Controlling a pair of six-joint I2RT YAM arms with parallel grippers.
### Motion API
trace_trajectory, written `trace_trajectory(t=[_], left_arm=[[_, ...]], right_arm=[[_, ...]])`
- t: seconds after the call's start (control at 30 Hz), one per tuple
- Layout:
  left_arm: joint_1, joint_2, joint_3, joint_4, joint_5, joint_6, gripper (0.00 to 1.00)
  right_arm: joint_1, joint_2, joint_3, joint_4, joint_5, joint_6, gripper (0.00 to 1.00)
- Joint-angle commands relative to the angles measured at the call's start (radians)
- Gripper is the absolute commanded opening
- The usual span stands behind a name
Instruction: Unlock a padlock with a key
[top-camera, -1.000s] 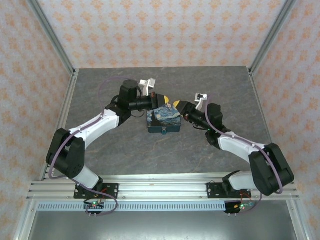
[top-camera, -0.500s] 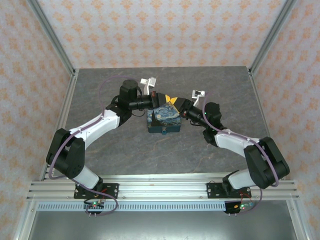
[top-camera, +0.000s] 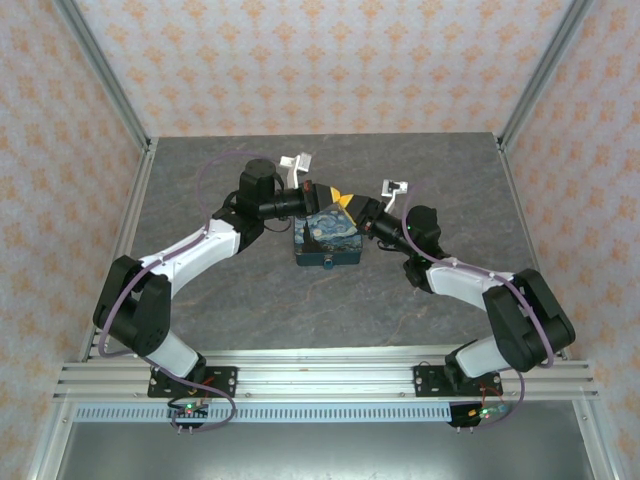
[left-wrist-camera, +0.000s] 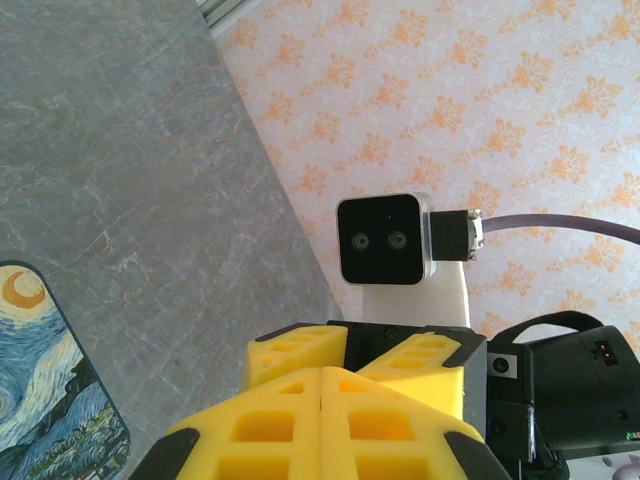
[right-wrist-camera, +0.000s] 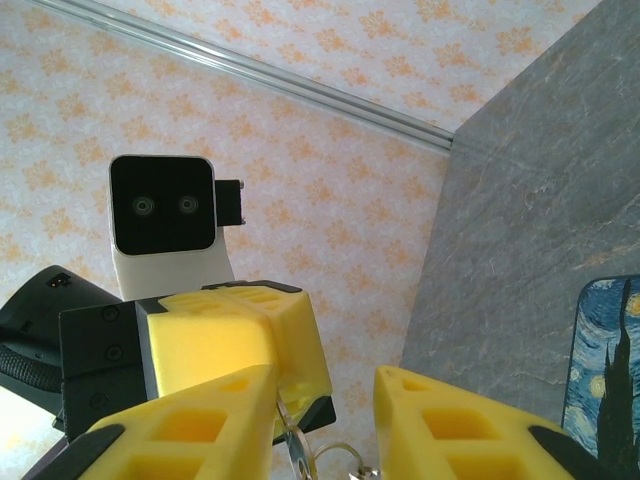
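The key (right-wrist-camera: 297, 452) is apparently pinched in the fully closed left gripper (left-wrist-camera: 321, 385), is flanked by the part-open right gripper (right-wrist-camera: 325, 400) across the box (top-camera: 322, 235) from the padlock (top-camera: 327, 265) at its near face, and could be dropped if released before being clamped.
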Motion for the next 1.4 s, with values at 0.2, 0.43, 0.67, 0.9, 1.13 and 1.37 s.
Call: trace_trajectory(t=[0.2,0.43,0.67,0.9,1.13,1.37], left_arm=[[-0.006,0.022,0.008,0.054,-0.023,-0.016,0.0],[-0.006,0.026,0.007,0.048,-0.032,-0.014,0.0],[-0.004,0.03,0.007,0.047,-0.034,-0.013,0.0],[-0.004,0.03,0.006,0.044,-0.033,-0.01,0.0],[-0.004,0.026,-0.002,0.047,-0.034,-0.01,0.0],[-0.004,0.027,-0.008,0.048,-0.036,-0.01,0.0]], right_arm=[[0.018,0.005,-0.01,0.086,-0.015,0.008,0.28],[0.019,-0.006,-0.03,0.089,-0.014,0.006,0.27],[0.02,-0.012,-0.042,0.089,-0.01,0.002,0.27],[0.016,-0.019,-0.049,0.081,0.009,-0.006,0.25],[0.004,-0.03,-0.044,0.076,0.018,-0.001,0.25],[-0.003,-0.035,-0.04,0.074,0.024,0.008,0.23]])
